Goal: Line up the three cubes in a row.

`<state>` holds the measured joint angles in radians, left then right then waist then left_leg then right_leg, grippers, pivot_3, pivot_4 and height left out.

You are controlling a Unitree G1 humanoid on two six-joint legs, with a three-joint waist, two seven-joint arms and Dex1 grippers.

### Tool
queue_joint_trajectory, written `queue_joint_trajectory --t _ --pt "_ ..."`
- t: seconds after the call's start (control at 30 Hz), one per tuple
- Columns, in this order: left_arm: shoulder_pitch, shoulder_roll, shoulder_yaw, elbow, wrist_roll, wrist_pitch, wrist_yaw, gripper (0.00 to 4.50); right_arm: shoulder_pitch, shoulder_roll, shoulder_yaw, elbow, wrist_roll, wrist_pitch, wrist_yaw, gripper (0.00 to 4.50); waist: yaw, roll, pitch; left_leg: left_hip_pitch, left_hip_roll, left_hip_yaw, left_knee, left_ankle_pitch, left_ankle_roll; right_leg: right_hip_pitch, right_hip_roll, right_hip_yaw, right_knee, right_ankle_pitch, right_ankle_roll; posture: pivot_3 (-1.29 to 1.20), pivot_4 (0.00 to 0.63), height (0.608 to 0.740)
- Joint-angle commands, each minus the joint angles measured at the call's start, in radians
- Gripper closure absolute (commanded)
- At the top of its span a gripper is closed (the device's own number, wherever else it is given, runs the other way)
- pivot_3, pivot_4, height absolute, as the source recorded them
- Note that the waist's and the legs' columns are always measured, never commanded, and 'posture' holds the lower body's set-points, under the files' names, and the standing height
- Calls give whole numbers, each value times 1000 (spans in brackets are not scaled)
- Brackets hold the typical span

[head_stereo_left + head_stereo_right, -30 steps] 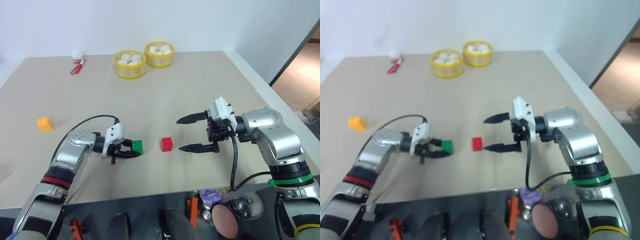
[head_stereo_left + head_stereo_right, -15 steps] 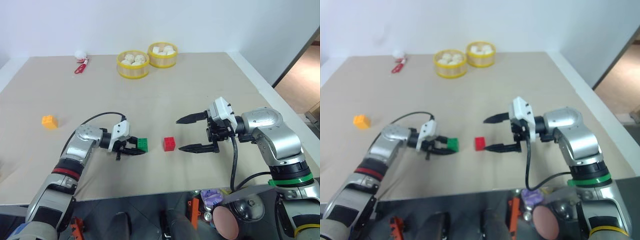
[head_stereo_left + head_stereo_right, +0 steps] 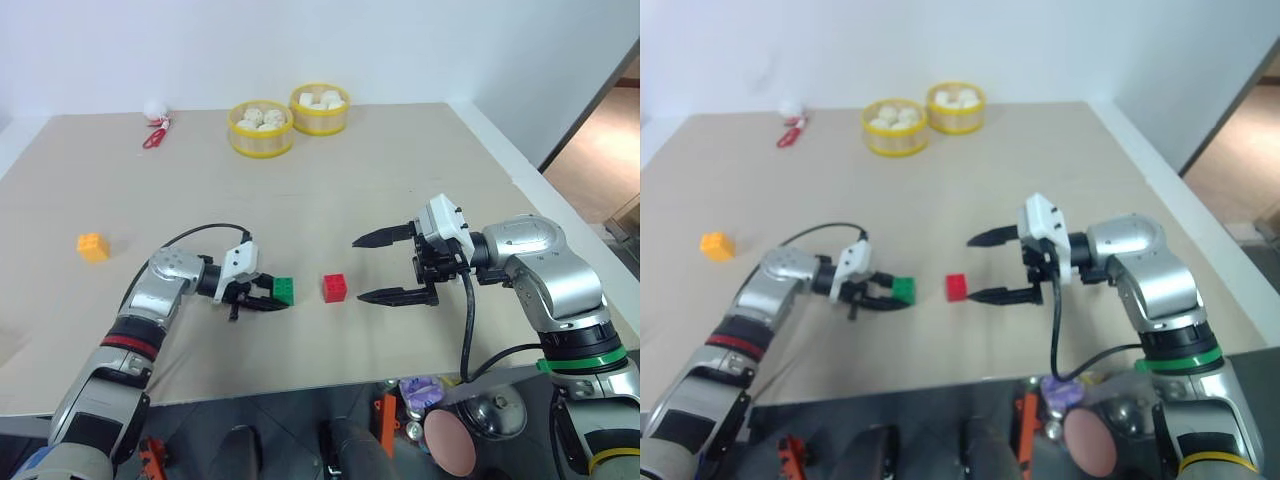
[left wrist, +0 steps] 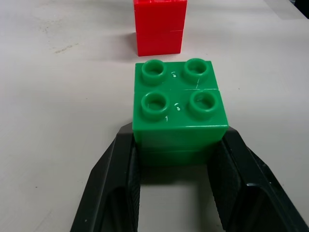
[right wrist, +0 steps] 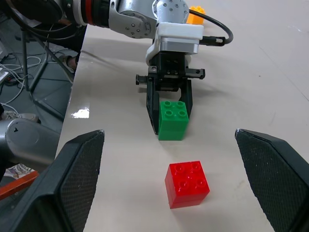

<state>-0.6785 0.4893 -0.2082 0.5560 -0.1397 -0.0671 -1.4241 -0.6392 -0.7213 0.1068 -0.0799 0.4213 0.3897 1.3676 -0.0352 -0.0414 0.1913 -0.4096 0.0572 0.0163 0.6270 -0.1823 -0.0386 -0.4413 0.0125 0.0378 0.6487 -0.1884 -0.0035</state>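
Our left tool [image 3: 268, 298] pinches the green cube [image 3: 284, 290] on the surface [image 3: 330, 200], just left of the red cube [image 3: 334, 288]; our right tool [image 3: 383, 267] hangs spread wide beyond the red. The orange-yellow cube [image 3: 91, 246] lies well apart to the left, nearer our left arm; we judge it must come into the row.

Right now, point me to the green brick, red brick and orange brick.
green brick [image 4: 179, 104]: left wrist view, studded top face.
red brick [image 3: 335, 288]: left eye view, middle of the brick.
orange brick [image 3: 92, 246]: left eye view, middle of the brick.
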Motion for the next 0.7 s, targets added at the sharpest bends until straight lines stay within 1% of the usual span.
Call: queue_joint_trajectory --t 0.03,0.17,0.2,0.27,0.4,0.43,0.53,0.7 --pt "17 16 -3 -23 4 3 -6 3150 -20 -10 -12 -5 0 -13 -1 0 0 0 0 0 0 0 0 0 0 0 0 0 0 0 0 0 150 740" --pt "20 19 -14 -6 38 -21 21 3150 -20 -10 -12 -2 -2 -17 0 0 0 0 0 0 0 0 0 0 0 0 0 0 0 1 1 0 150 740" --pt "19 20 -16 -2 46 -29 28 2139 -20 -11 -13 -2 -2 -18 0 0 0 0 0 0 0 0 0 0 0 0 0 0 0 1 1 0 150 740" --pt "20 20 -16 -2 44 -22 24 1517 -20 -12 -13 -2 -2 -18 0 0 0 0 0 0 0 0 0 0 0 0 0 0 0 1 1 0 150 740" --pt "28 10 -2 -16 30 -14 49 116 -20 -16 -14 3 -5 -20 0 0 -3 0 0 1 0 1 0 0 0 0 0 1 0 0 0 0 150 740" --pt "31 9 1 -23 29 -20 55 45 -21 -16 -14 4 -5 -20 1 0 -3 0 0 1 0 1 0 0 0 0 0 2 0 0 0 0 150 740" --pt "51 23 -2 -54 18 15 34 45 -25 -16 -15 7 -6 -21 1 0 -3 0 0 1 0 2 0 -2 3 0 0 2 0 2 4 0 150 740" --pt "94 80 15 -114 -8 61 14 45 -36 -13 -14 19 -8 -25 3 0 -11 0 0 1 0 3 0 -6 9 0 0 3 0 0 5 0 150 740"
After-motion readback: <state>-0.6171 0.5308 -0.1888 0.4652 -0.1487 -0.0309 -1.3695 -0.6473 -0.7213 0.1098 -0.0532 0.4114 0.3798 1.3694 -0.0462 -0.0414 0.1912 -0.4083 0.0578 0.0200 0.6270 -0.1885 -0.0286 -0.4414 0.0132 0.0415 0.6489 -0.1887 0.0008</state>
